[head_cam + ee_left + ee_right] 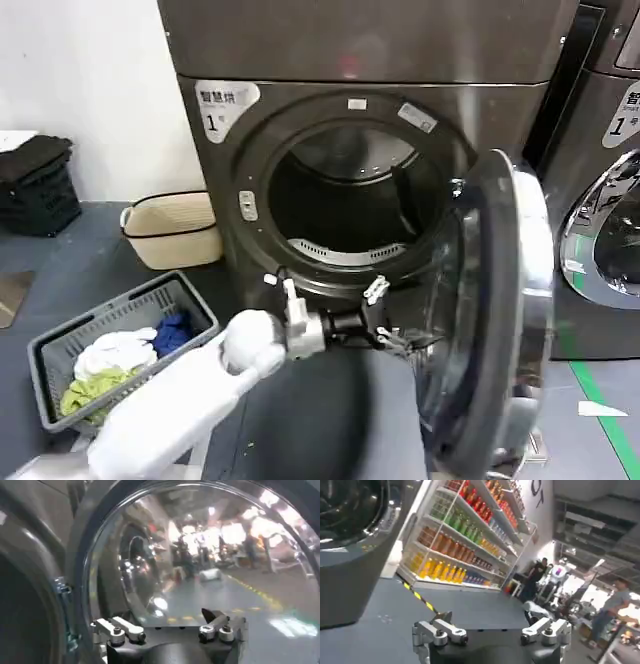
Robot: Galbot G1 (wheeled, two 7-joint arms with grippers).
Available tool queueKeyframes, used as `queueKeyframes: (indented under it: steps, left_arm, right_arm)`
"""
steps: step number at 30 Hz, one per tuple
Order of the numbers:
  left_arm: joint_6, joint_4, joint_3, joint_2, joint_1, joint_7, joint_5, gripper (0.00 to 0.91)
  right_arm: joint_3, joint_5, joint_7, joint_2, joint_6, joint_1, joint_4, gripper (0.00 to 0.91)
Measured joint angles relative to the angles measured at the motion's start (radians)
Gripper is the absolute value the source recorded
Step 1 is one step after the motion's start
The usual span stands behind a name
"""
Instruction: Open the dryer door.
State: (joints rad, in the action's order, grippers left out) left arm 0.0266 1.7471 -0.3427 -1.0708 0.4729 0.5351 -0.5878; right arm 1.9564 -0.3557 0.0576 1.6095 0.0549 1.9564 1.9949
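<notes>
My left gripper (398, 338) is extended forward at the inner side of the dryer door (500, 310), fingers spread apart and holding nothing. The door stands swung wide open to the right of the drum opening (350, 205), chrome ring edge-on.

In the left wrist view, the left gripper (170, 627) faces the door's glass porthole (200, 555), which reflects a lit room.

In the right wrist view, my right gripper (490, 630) is open and empty, facing shelves of bottles (465, 530) beyond the floor.

Beyond the door, the dryer front carries a label (222, 105) with Chinese characters and "1". A grey laundry basket (120, 345) sits at left.
</notes>
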Motion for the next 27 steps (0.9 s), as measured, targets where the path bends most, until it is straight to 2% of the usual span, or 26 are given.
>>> queueKeyframes:
  steps: [15,22,27]
  left_arm:
    - [0.002,-0.118,-0.117,-0.140,-0.123,-0.011,0.024,0.907]
    - [0.022,-0.171,-0.152,-0.216,-0.158,-0.054,0.034,0.907]
    - [0.054,-0.198,-0.168,-0.270,-0.175,-0.117,0.037,0.907]
  right_arm:
    - [0.095,0.012,-0.176,0.000,-0.011,-0.046,-0.058,0.907]
    - [0.131,0.015,-0.181,0.000,-0.019,-0.062,-0.037,0.907]
    - [0.140,0.016,-0.183,0.000,-0.030,-0.065,-0.029,0.907]
